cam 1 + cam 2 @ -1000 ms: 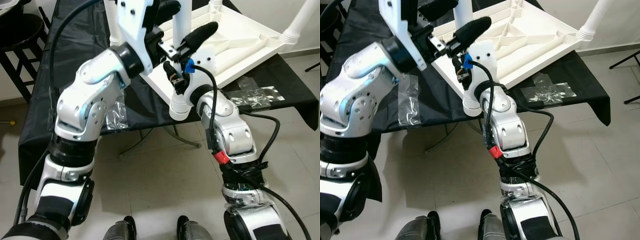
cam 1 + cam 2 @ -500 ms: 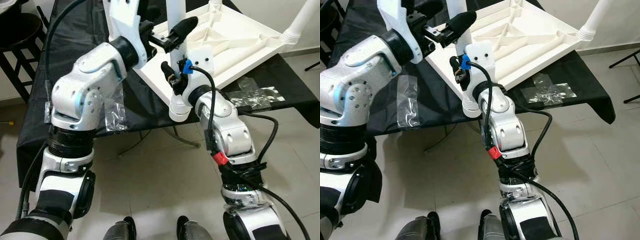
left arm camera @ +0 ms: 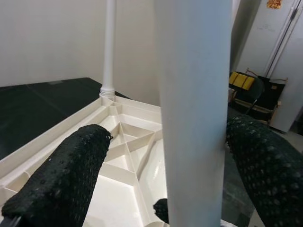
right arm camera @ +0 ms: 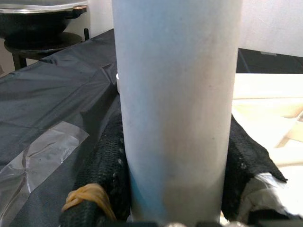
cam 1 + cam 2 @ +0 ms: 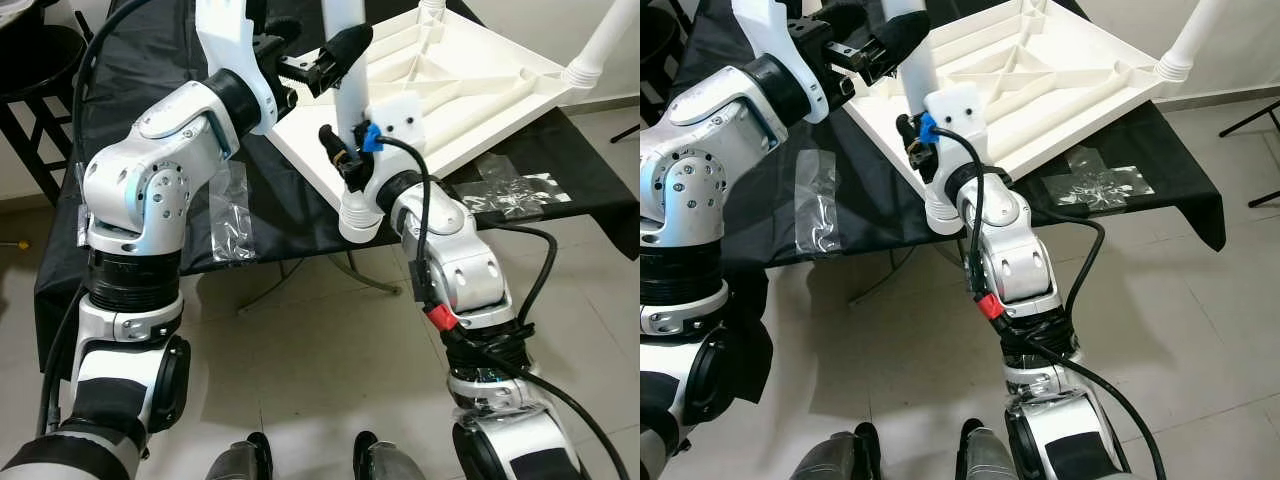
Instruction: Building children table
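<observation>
The right gripper (image 4: 175, 189) is clamped on a white leg (image 4: 176, 104): its black fingers (image 4: 106, 165) press against both sides of the tube, low on it. The left gripper (image 3: 156, 156) sits higher on the same leg (image 5: 348, 60), with its fingers (image 3: 61, 175) spread; one finger stands clear of the tube with a gap between, the other (image 3: 267, 165) is right beside the tube's far side, and whether it touches cannot be told.

The leg stands upright at the near corner of the tabletop (image 5: 470, 85), just in front of both grippers. The tabletop is white and lies upside down, its ribbed underside facing up, on a black sheet (image 5: 160, 120) that covers a table. Beyond the grippers, another white leg (image 3: 110, 45) stands upright in a far corner of the tabletop; a further leg (image 5: 605, 40) rises at the corner off to the right gripper's side.

On the sheet to the left of the grippers lies a clear plastic bag (image 5: 232, 215), and to the right of them, near the sheet's edge, a patch of crumpled clear tape (image 5: 510, 190). Below the arms is a tiled floor (image 5: 320, 400), with the robot's feet (image 5: 310, 465) at the near edge. A dark stool (image 5: 35, 70) stands far off on the left.
</observation>
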Available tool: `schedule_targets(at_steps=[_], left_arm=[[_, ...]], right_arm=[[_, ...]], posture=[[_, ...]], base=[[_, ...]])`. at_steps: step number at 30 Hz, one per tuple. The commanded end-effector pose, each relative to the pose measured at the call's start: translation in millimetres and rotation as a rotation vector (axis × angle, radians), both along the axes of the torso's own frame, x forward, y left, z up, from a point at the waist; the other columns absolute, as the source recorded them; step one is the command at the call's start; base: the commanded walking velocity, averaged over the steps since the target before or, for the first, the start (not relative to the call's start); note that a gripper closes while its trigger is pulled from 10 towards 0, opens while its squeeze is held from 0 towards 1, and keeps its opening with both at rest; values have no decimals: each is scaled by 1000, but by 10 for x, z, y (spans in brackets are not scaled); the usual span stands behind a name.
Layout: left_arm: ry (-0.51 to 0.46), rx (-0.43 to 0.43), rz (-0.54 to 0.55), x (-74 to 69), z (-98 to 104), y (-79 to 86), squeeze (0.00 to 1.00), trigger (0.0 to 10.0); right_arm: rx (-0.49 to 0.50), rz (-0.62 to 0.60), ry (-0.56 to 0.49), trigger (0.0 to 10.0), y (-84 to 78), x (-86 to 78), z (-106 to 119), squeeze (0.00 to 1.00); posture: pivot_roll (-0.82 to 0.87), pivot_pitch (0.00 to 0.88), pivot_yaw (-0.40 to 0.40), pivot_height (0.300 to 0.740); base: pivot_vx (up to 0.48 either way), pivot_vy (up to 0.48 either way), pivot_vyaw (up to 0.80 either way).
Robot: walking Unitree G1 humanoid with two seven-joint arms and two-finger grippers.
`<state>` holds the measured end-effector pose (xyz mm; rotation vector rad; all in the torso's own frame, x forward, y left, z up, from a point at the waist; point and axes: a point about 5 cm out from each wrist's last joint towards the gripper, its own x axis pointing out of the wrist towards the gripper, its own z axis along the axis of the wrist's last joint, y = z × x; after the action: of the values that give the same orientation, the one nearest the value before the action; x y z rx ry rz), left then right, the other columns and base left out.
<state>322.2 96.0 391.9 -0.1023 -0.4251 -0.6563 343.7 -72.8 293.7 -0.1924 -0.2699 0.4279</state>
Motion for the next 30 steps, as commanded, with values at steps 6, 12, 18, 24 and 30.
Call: schedule_targets(at_steps=[6, 12, 18, 24, 30], left_arm=[[-30, 26, -105, -134, 69, -103, 0, 10000], [-51, 14, -87, -222, 121, 35, 0, 0], [-61, -3, -40, -236, 160, 181, 0, 0], [-64, 14, -26, -164, 170, 129, 0, 0], [-66, 6, -71, -170, 158, 87, 0, 0]], right_arm=[[-46, 63, 41, 10000, 133, -18, -140, 0], [-46, 67, 33, 10000, 151, -17, -130, 0], [-46, 68, 26, 10000, 146, -12, -123, 0], [-51, 79, 18, 10000, 149, -18, -116, 0], [-53, 82, 14, 10000, 154, -23, -115, 0]], posture=[[-14, 255, -6, 740], [-13, 251, -5, 740], [-14, 246, -3, 740], [-16, 241, 0, 740], [-19, 238, -1, 740]], base=[[0, 0, 0], [0, 0, 0], [0, 0, 0], [0, 0, 0], [0, 0, 0]])
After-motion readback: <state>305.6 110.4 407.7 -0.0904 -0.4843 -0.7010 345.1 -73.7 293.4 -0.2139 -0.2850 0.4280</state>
